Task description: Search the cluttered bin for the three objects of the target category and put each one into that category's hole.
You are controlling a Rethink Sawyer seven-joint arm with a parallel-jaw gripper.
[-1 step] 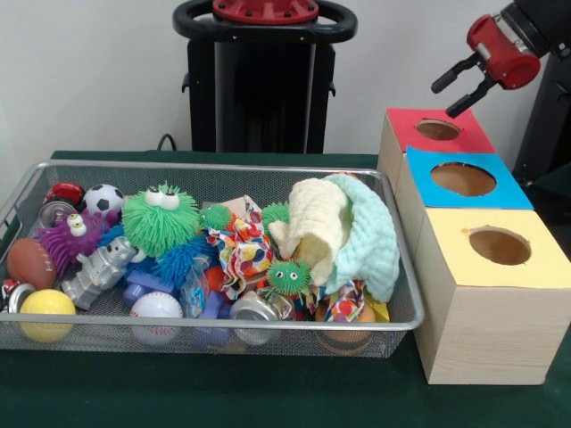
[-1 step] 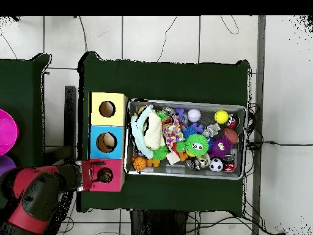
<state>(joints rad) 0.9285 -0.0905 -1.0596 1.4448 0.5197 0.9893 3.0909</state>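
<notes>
My gripper (image 1: 445, 99) hangs open and empty at the upper right, just above the back of the red-topped box (image 1: 406, 125). In the overhead view the gripper (image 2: 90, 174) sits at that red box's (image 2: 116, 185) outer edge. The blue-topped box (image 1: 426, 192) and yellow-topped box (image 1: 455, 260) stand in a row with it, each with a round hole. The wire bin (image 1: 214, 167) holds a green fuzzy toy (image 1: 161, 218), a purple fuzzy toy (image 1: 67, 239), a soccer ball (image 1: 103, 201), a yellow ball (image 1: 46, 308), a baseball (image 1: 156, 309), a football (image 1: 29, 261), cans and cloths (image 1: 343, 227).
The bin (image 2: 183, 103) lies beside the three boxes on the green table (image 1: 268, 392). A basketball (image 2: 140, 163) sits in the bin's corner nearest the red box. The black pedestal (image 1: 263, 80) stands behind the bin. Pink and purple round items (image 2: 5, 131) lie off the table.
</notes>
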